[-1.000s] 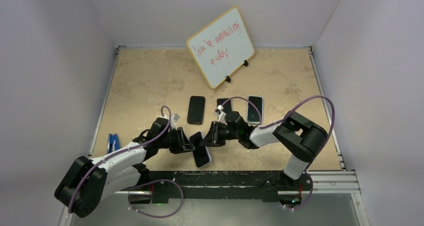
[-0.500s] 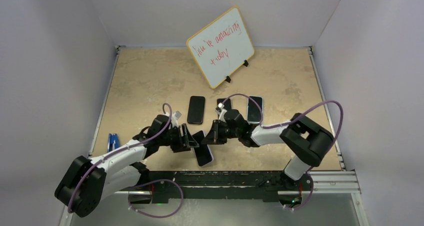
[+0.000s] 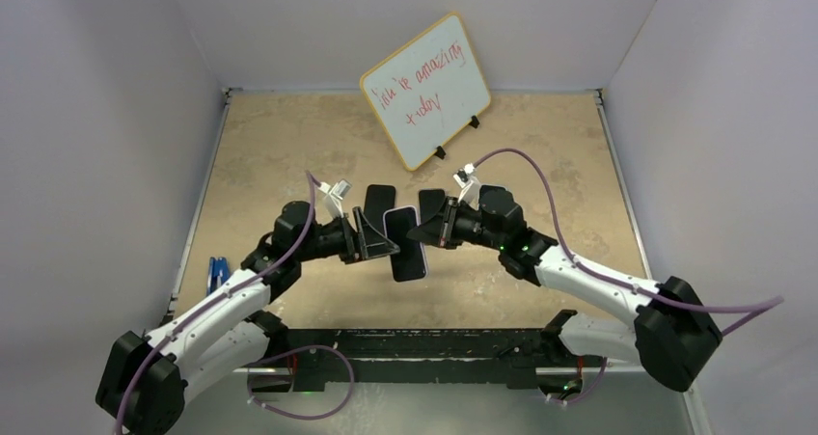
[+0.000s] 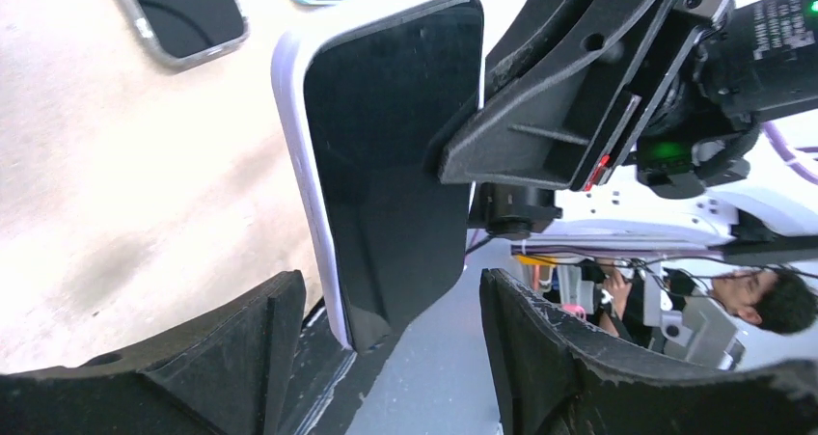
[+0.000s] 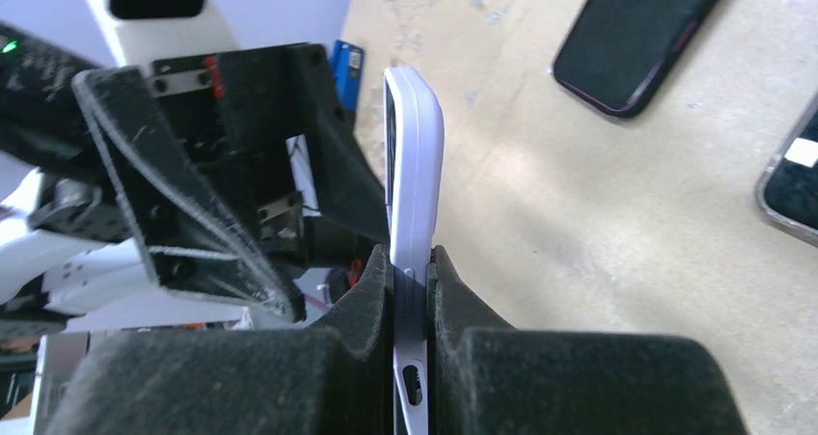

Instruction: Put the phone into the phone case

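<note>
A dark-screened phone in a lavender case (image 3: 406, 244) hangs in the air above the table's near middle. My right gripper (image 3: 431, 231) is shut on its front and back faces, at one long edge; in the right wrist view the pads (image 5: 376, 290) pinch the lavender case (image 5: 415, 155) edge-on. My left gripper (image 3: 379, 235) is open. In the left wrist view the lower end of the phone (image 4: 386, 155) sits in the gap between the two fingers (image 4: 231, 358), touching neither.
A black phone (image 3: 379, 200) and another dark phone (image 3: 431, 202) lie on the table behind the grippers. A dark case (image 5: 641, 35) and a clear-edged phone (image 5: 796, 179) show in the right wrist view. A whiteboard (image 3: 426, 90) stands at the back. A blue object (image 3: 218, 275) lies near the left edge.
Both grippers have risen and moved away from the near edge. The phone has come up off the table with them and now hangs in the right gripper.
</note>
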`<state>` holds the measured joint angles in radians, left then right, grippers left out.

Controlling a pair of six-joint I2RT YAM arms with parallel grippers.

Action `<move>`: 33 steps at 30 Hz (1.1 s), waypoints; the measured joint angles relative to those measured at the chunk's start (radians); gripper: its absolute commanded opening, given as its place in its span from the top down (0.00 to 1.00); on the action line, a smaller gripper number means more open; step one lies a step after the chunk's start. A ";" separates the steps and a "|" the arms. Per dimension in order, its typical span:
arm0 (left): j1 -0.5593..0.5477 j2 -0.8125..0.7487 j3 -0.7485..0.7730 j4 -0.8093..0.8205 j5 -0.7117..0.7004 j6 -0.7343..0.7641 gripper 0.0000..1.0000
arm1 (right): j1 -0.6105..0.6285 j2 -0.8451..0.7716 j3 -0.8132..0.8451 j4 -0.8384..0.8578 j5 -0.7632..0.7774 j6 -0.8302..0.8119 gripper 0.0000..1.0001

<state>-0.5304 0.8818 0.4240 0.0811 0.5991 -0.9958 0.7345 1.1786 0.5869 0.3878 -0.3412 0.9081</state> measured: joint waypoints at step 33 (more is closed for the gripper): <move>0.003 0.135 -0.132 0.698 0.155 -0.332 1.00 | -0.020 -0.094 -0.131 0.375 -0.193 0.212 0.33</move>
<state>-0.5278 1.0172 0.2916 0.7792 0.7544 -1.3281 0.7143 1.0847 0.4561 0.7628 -0.5339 1.1202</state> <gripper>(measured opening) 0.159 0.534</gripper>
